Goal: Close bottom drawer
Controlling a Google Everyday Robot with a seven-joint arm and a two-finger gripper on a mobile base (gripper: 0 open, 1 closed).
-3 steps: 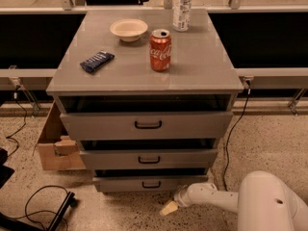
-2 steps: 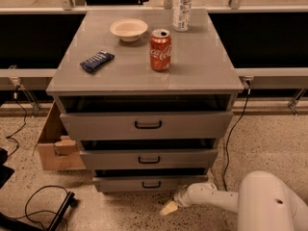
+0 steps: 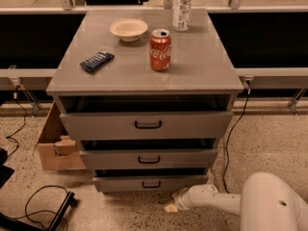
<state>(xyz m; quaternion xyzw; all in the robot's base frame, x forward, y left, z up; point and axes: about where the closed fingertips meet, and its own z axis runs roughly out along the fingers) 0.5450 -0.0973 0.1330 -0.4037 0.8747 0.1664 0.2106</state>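
Grey and narrowest of three fronts, the bottom drawer sits lowest in the cabinet, pulled out slightly with a dark gap above it. The gripper hangs low over the speckled floor, just below the drawer's right half; whether it is clenched or released I cannot tell. A can and a bowl stand on top.

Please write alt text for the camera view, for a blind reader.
The bottom drawer of a grey cabinet stands slightly open, and the robot's gripper hovers low near the floor, below and right of the drawer front. On the cabinet sit a red soda can, a bowl, a bottle and a dark snack bar.
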